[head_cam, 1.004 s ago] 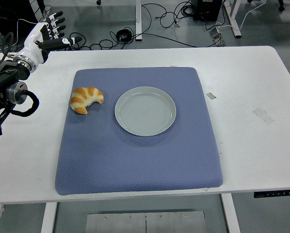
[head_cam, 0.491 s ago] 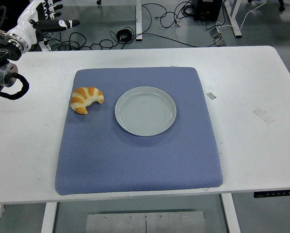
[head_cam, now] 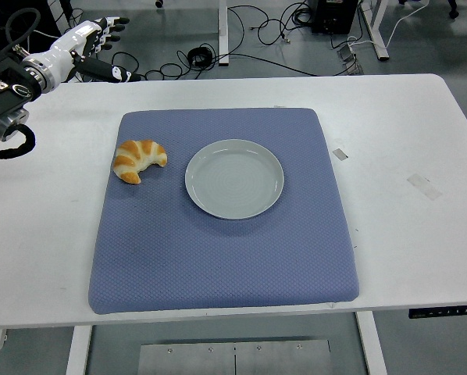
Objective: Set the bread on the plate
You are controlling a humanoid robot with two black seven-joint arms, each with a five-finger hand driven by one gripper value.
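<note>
A golden croissant [head_cam: 138, 160] lies on the left part of the blue mat [head_cam: 218, 250], just left of the empty pale grey plate [head_cam: 234, 178] at the mat's middle. My left hand [head_cam: 99, 48] is up at the far left corner of the table, well behind and left of the croissant, its white and black fingers spread and holding nothing. The right arm does not show.
The white table [head_cam: 405, 141] carries two small tape marks right of the mat. Cables and table legs lie on the floor beyond the far edge.
My left arm rose toward the far left corner, then swung right and lower, its hand now extending over the table's back edge. Croissant and plate have not moved.
</note>
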